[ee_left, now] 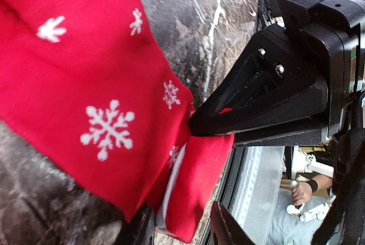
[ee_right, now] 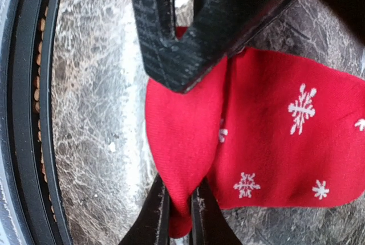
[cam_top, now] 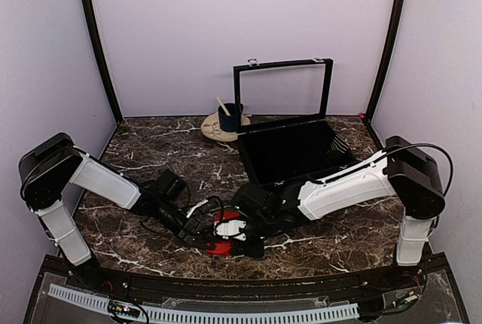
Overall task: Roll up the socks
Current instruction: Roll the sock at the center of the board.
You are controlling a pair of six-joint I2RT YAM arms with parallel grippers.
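The socks (cam_top: 223, 238) lie as a bright red bundle with white snowflakes on the marble table, near its front edge between both arms. In the left wrist view the socks (ee_left: 85, 80) spread across the frame. Their folded end hangs between the fingers (ee_left: 228, 228) of my left gripper (ee_left: 181, 231), which stands open with a gap on one side. My right gripper (ee_right: 180, 213) is shut on a narrow fold of the socks (ee_right: 274, 142). Its black body (ee_left: 274, 97) comes in from the right and pinches the fabric just above my left fingers. From above, my left gripper (cam_top: 197, 227) and right gripper (cam_top: 245, 239) meet at the bundle.
An open black box (cam_top: 294, 151) with its lid (cam_top: 282, 87) raised stands behind the right arm. A dark blue mug (cam_top: 230, 117) sits on a beige plate (cam_top: 215, 129) at the back. The table's black front rail (cam_top: 226, 282) runs just below the socks.
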